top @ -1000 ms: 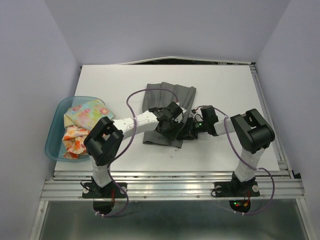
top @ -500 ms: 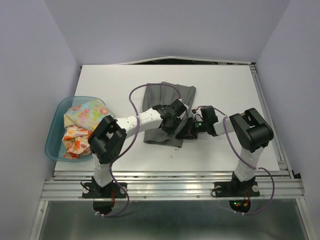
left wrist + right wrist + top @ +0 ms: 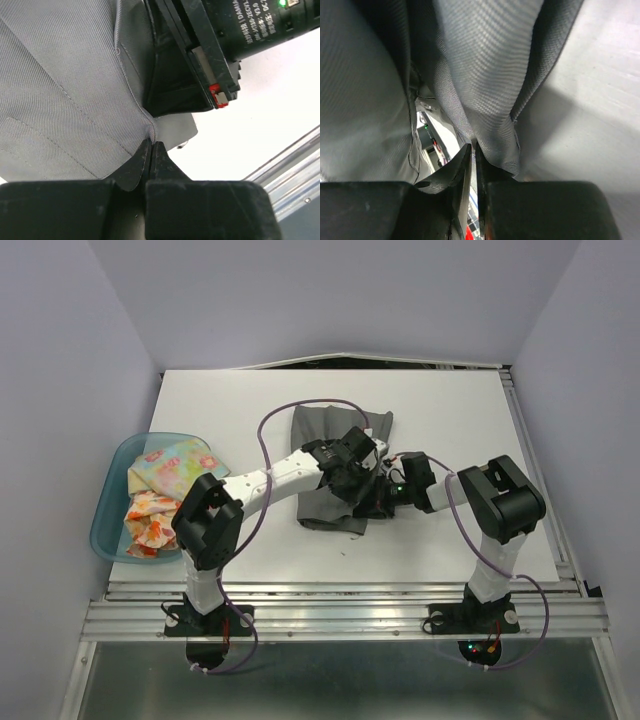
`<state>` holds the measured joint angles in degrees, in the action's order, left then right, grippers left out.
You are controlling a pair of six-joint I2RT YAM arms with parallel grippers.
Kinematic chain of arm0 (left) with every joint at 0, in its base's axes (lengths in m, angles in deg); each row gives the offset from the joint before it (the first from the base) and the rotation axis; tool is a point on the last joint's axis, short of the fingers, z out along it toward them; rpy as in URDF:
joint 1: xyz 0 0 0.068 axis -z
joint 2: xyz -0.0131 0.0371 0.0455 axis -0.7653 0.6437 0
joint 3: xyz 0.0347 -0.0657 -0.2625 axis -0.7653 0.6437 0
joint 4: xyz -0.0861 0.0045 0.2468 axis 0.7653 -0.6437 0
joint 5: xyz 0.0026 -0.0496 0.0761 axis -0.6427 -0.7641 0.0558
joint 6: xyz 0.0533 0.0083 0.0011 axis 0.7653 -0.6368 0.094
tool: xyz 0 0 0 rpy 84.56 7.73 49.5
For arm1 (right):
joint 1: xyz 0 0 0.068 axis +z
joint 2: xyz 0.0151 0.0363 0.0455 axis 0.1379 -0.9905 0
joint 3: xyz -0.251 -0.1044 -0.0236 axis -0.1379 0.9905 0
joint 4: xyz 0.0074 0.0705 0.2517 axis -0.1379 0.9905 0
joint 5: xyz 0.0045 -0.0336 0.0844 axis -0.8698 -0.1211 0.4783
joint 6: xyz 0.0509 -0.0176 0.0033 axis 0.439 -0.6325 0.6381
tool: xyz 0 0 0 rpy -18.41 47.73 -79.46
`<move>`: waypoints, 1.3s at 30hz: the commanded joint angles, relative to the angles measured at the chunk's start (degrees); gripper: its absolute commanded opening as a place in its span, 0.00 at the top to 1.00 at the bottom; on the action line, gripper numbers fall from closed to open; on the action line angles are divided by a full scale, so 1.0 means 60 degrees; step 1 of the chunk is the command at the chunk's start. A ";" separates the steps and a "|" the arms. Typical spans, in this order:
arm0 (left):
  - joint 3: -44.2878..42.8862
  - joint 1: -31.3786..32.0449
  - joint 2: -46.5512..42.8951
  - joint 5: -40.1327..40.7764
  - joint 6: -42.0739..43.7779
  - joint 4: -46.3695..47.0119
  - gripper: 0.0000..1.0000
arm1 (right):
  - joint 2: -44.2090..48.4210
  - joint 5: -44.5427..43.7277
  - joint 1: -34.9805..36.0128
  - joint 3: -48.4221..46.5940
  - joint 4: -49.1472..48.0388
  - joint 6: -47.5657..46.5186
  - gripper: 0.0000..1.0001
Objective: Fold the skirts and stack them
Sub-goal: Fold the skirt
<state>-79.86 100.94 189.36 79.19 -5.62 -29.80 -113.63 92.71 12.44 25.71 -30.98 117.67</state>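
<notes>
The dark grey skirt (image 3: 322,430) lies on the middle of the white table (image 3: 230,400), bunched where both grippers meet at its near right edge. My left gripper (image 3: 352,476) is shut on a seamed edge of this skirt (image 3: 65,90), the cloth pinched between its tips (image 3: 151,145). My right gripper (image 3: 374,498) is shut on a hanging fold of the same skirt (image 3: 485,65), which drapes over its tips (image 3: 472,146). The pastel floral skirt (image 3: 176,464) and the white skirt with orange-red flowers (image 3: 150,522) lie in the blue basin (image 3: 104,525) at the left.
The right gripper's black body (image 3: 215,50) sits very close to my left fingers. A metal rail (image 3: 350,590) runs along the table's near edge. Grey walls close in the table on three sides.
My left gripper has shut on the grey skirt's edge and moved right and away, pulling the skirt's near left part in. My right gripper has closed further on the fold.
</notes>
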 commanded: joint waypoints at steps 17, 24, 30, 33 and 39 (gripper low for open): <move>0.0183 -0.0648 0.1486 -0.2862 -0.1526 0.2215 1.00 | 0.0170 -0.0412 0.0049 -0.0152 0.0042 0.0064 0.87; 0.1047 -0.1146 0.1852 -0.3653 -0.1878 0.2932 1.00 | 0.0623 -0.0908 0.0049 -0.1044 0.1899 -0.0972 0.78; 0.1502 -0.1733 0.2277 -0.3742 -0.1981 0.3124 1.00 | 0.1297 -0.1701 0.0049 -0.2364 0.5226 -0.2308 0.76; 0.1605 -0.1908 0.2409 -0.3654 -0.1981 0.3138 1.00 | 0.1532 -0.1628 -0.0039 -0.2802 0.6061 -0.2717 0.75; 0.1547 -0.1997 0.2395 -0.3537 -0.1923 0.3095 1.00 | 0.1664 -0.1393 -0.0785 -0.2980 0.6927 -0.3333 0.74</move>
<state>-72.41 88.81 201.22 54.10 -18.69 -8.92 -105.68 83.75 10.60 8.46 4.86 102.24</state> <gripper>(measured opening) 0.037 0.263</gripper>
